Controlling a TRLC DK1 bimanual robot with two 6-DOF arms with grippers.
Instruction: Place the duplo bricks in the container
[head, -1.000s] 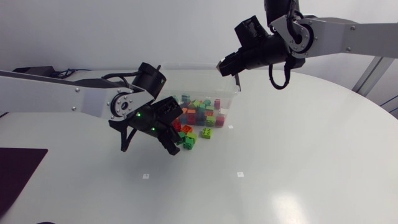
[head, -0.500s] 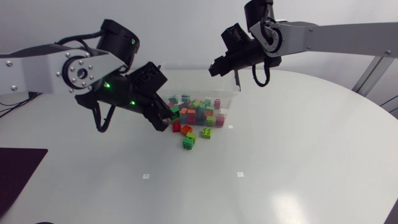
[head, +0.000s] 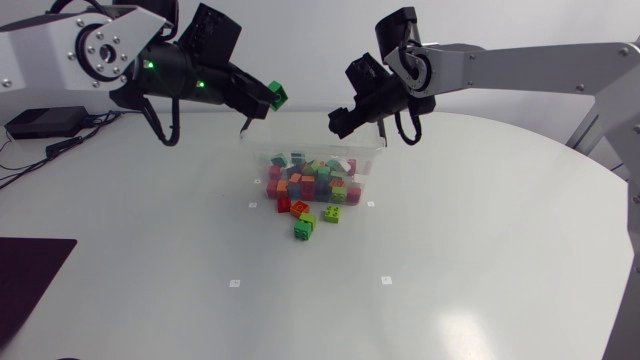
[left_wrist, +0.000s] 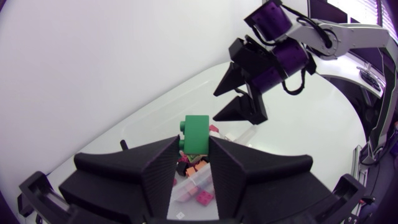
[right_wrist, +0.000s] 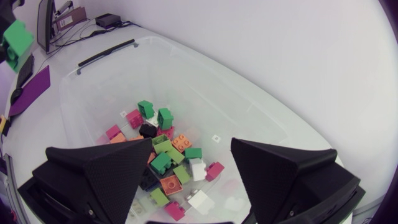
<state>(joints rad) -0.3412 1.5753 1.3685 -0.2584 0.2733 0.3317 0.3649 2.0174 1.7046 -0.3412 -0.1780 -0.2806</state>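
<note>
Head view, nearest first: at the left edge of the white surface (head: 480, 260), a dark mat (head: 30, 270). Further in, loose duplo bricks (head: 305, 215) just in front of the container: dark green brick (head: 302, 230) closest, then lime brick (head: 331, 213), orange brick (head: 301, 208) and red brick (head: 284, 204), all near the clear front wall. Behind them, the clear container (head: 378, 152), heaped with bricks in pink, green, orange and blue. Up in the air by its far left corner, the left pincer (head: 270, 98), clamped on a bright green brick (head: 277, 94). Over the far right corner, the right pincer (head: 338, 122), spread wide, gripping nothing.

Left wrist view: broad black fingers (left_wrist: 155, 171) pressing the bright green brick (left_wrist: 197, 132) from both sides. Down through the gap, a glimpse of orange and pink bricks. Ahead, the right pincer (left_wrist: 217, 106), wedges parted.

Right wrist view: looks slantwise down between the parted fingers (right_wrist: 106, 171) of the right pincer (right_wrist: 193, 149) into the container (right_wrist: 186, 68), with a jumble of bricks on its floor. Well off beside it, aloft, the bright green brick (right_wrist: 18, 40).
</note>
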